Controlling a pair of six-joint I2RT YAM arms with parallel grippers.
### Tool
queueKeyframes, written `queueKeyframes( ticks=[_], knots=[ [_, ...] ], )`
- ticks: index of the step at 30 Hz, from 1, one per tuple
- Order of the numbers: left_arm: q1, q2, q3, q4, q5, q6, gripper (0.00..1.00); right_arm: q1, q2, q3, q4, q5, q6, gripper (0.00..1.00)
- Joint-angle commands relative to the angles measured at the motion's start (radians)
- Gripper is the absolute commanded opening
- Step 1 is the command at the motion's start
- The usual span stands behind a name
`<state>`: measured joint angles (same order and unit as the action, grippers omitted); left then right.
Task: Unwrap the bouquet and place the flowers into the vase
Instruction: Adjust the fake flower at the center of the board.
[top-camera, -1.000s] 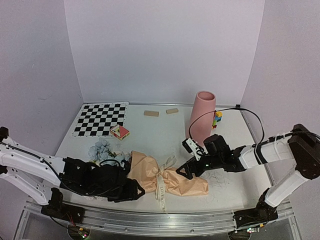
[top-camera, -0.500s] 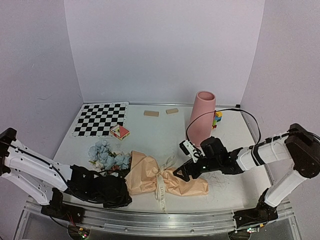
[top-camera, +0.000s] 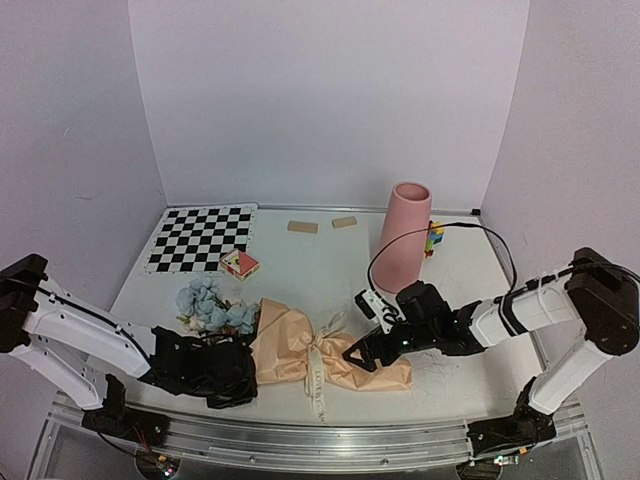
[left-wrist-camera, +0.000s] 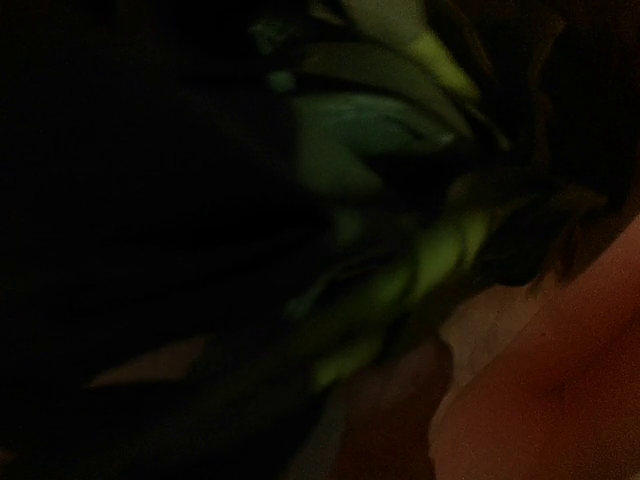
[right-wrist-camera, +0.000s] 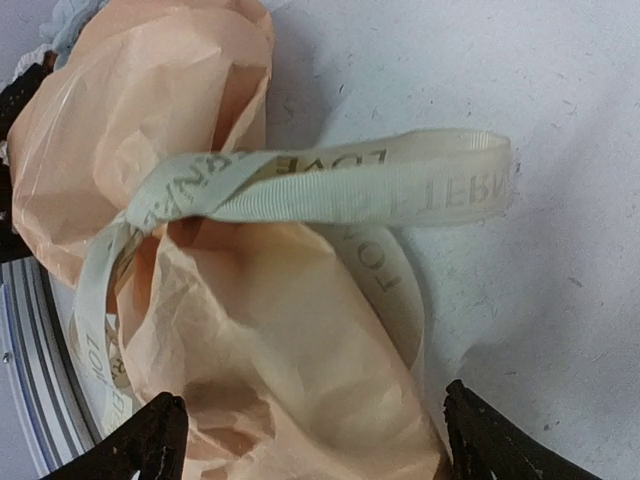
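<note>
The bouquet (top-camera: 305, 350) lies on its side near the table's front, a peach paper cone tied with a cream ribbon (top-camera: 318, 378). Pale-blue flowers (top-camera: 212, 306) spill from its left mouth. My left gripper (top-camera: 240, 368) is pushed in among the leaves at that mouth. Its wrist view is dark, showing only blurred green leaves (left-wrist-camera: 400, 270) and paper (left-wrist-camera: 560, 400); its fingers are hidden. My right gripper (top-camera: 360, 355) stands open over the cone's narrow end, with the paper (right-wrist-camera: 300, 330) between its fingertips (right-wrist-camera: 150, 435) and the ribbon (right-wrist-camera: 340, 185) ahead. The pink vase (top-camera: 405, 238) stands upright behind.
A checkerboard mat (top-camera: 203, 237) lies at the back left, with a red-and-white block (top-camera: 238, 263) at its corner. Two wooden blocks (top-camera: 302, 227) lie near the back wall. Colourful toy blocks (top-camera: 434, 238) sit right of the vase. A metal rail (top-camera: 330, 442) runs along the front edge.
The left arm has drawn back to the left, uncovering more blue flowers. The right gripper has slid left along the cone. The bouquet has shifted slightly left.
</note>
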<state>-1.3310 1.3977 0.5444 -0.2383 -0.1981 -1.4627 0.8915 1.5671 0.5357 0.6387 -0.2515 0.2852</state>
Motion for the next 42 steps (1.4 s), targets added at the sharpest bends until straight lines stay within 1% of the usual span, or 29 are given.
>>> queueKeyframes(
  ticks=[1,4,9,13,15,18,21,23,24,32,36,40,42],
  knots=[
    [0.051,-0.027,-0.026,0.128,-0.048,0.089,0.0,0.016,-0.027,-0.038,0.005,-0.028,0.038,0.9],
    [0.068,-0.007,0.0,0.162,-0.071,0.13,0.0,0.024,-0.019,-0.042,-0.001,-0.033,0.049,0.9],
    [0.068,0.087,0.072,0.195,-0.081,0.178,0.0,0.026,-0.032,-0.05,-0.025,-0.034,0.069,0.76],
    [0.068,0.174,0.129,0.209,-0.056,0.205,0.0,0.025,-0.087,-0.064,-0.078,0.025,0.093,0.69],
    [0.068,0.205,0.146,0.212,-0.049,0.214,0.0,0.025,-0.123,-0.074,-0.111,0.066,0.105,0.64],
    [0.068,0.228,0.164,0.215,-0.045,0.225,0.0,0.024,-0.16,-0.071,-0.176,0.133,0.117,0.51],
    [0.067,0.233,0.167,0.22,-0.046,0.23,0.0,0.024,-0.171,-0.06,-0.223,0.157,0.118,0.36],
    [0.067,0.235,0.168,0.221,-0.051,0.236,0.0,0.024,-0.174,-0.055,-0.249,0.168,0.125,0.28],
    [0.067,0.236,0.171,0.222,-0.053,0.242,0.0,0.024,-0.178,-0.053,-0.263,0.176,0.133,0.28],
    [0.068,0.302,0.215,0.235,-0.075,0.292,0.0,0.024,-0.309,-0.062,-0.404,0.306,0.225,0.09],
    [0.078,0.35,0.274,0.234,-0.087,0.348,0.0,0.024,-0.384,-0.072,-0.474,0.347,0.273,0.05],
    [0.115,0.412,0.364,0.234,-0.061,0.424,0.0,0.024,-0.436,-0.095,-0.505,0.331,0.303,0.05],
    [0.132,0.441,0.407,0.234,-0.05,0.456,0.0,0.024,-0.448,-0.089,-0.547,0.331,0.316,0.06]
  ],
)
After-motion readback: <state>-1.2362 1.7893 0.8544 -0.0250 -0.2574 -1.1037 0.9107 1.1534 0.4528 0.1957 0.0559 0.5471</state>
